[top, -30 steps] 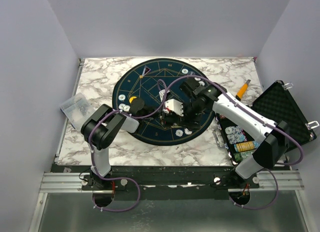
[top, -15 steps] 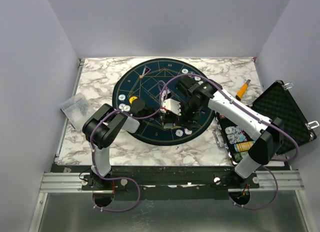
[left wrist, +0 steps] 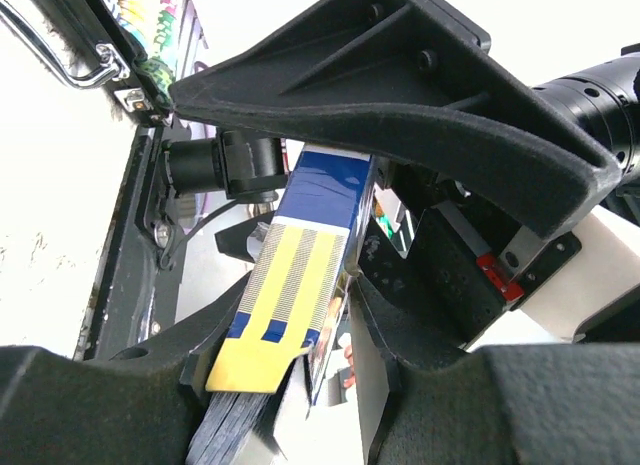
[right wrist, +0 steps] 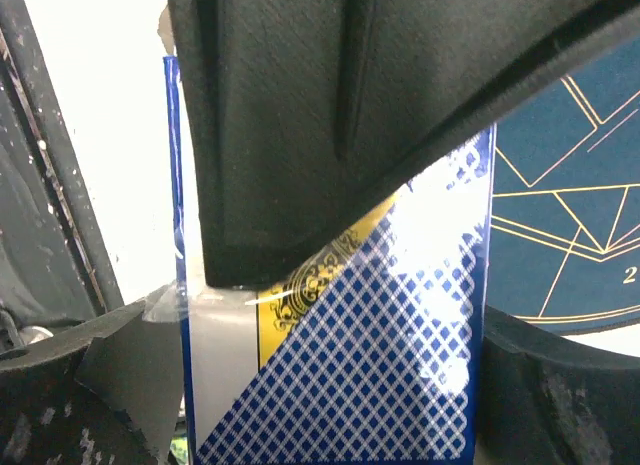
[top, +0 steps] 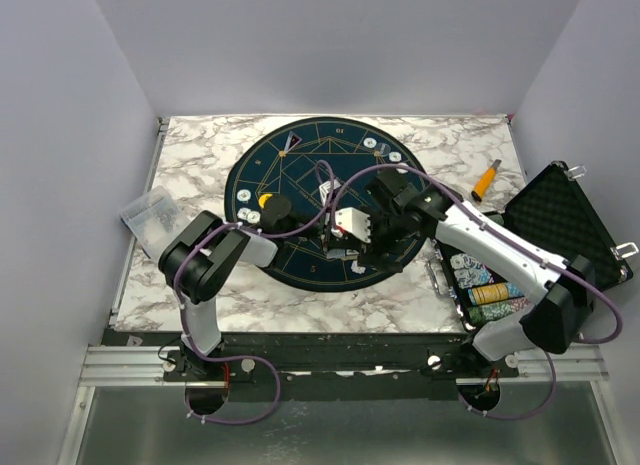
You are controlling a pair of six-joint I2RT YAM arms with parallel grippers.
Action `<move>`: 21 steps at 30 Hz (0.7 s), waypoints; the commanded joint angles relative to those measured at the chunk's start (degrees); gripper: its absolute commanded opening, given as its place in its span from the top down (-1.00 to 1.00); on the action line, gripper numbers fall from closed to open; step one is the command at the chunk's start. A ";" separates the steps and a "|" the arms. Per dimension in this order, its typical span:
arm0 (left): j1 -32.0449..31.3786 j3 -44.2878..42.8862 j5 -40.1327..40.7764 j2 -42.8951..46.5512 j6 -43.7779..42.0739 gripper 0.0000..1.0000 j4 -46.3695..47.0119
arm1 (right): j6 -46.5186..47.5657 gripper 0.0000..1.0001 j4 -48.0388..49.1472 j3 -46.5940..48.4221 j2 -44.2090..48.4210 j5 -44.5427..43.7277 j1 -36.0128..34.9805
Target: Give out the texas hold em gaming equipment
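Above the mat's [top: 300, 165] middle the left gripper [left wrist: 295, 335] is pinching the card pack [left wrist: 310, 255], while the right gripper's [right wrist: 330, 405] hold I cannot tell; opening the pack is probably coming next.

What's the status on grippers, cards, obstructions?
Left gripper shut on card pack over mat. Right gripper at same pack, grip unclear. Tight quarters between the two; nothing else blocking.

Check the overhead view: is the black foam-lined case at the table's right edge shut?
No, the black foam-lined case lies open, its foam lid folded back toward the right.
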State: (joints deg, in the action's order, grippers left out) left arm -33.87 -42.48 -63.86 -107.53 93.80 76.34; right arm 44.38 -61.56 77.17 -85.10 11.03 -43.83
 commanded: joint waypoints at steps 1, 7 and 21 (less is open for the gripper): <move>-0.17 1.17 0.22 5.20 -9.88 1.00 -10.18 | -1.71 -0.78 7.40 -3.95 4.90 2.65 -0.45; -0.57 0.24 0.80 8.22 -16.94 1.00 -23.01 | -1.86 -1.00 10.69 -4.72 6.63 4.14 -0.44; -2.27 -0.54 3.25 11.27 -23.14 1.00 -34.32 | -2.74 -0.90 17.33 -7.47 3.46 11.88 -1.59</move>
State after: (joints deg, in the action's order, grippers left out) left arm -35.64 -41.87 -62.15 -98.39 73.93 46.46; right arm 42.78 -47.20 70.22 -79.72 19.53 -44.25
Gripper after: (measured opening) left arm 0.403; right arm 0.971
